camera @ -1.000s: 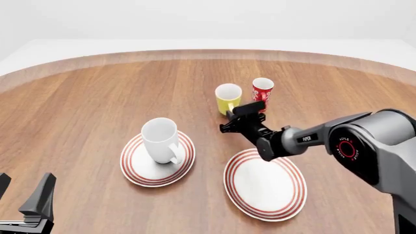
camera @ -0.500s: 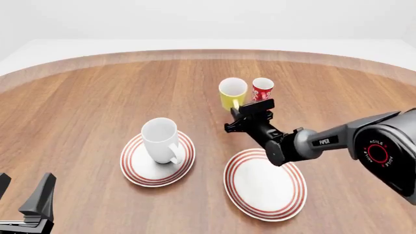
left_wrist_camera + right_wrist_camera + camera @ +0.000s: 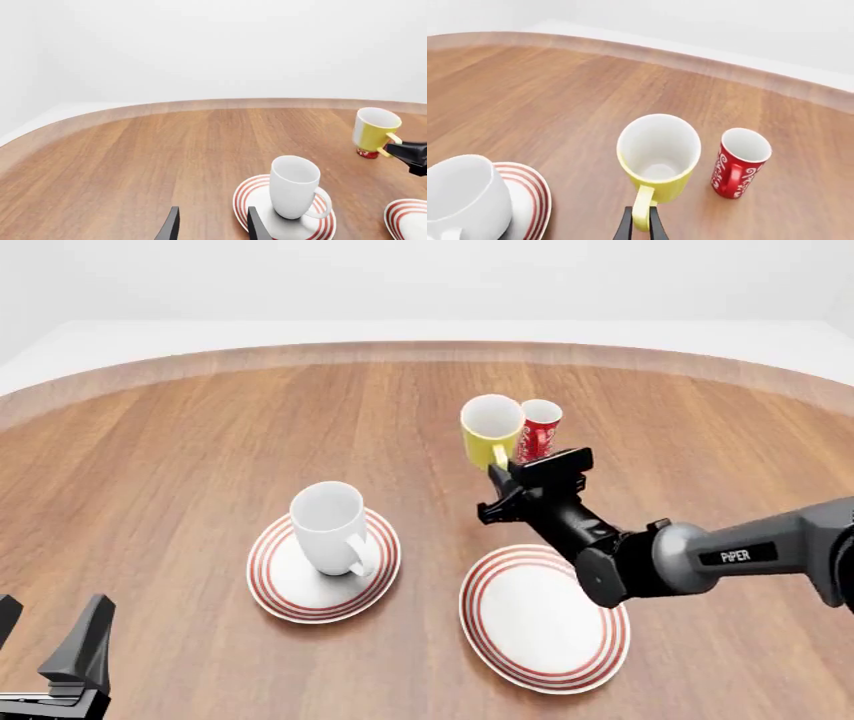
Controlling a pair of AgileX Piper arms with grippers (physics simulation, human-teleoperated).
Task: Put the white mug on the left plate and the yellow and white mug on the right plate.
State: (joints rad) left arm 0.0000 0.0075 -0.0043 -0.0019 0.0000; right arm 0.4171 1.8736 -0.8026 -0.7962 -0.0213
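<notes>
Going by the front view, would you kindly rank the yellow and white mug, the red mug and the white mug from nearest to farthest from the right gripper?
1. The yellow and white mug: its handle sits between the right gripper fingers.
2. The red mug: just behind the yellow one, to its right.
3. The white mug: far left, standing on the left plate.

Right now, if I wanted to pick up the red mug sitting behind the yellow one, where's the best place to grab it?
Probably the red mug by its handle, which in the right wrist view sticks out toward the camera. It stands upright with its mouth open. Come from the near right, since the yellow and white mug sits close on its other side, held at the handle by the right hand.
</notes>
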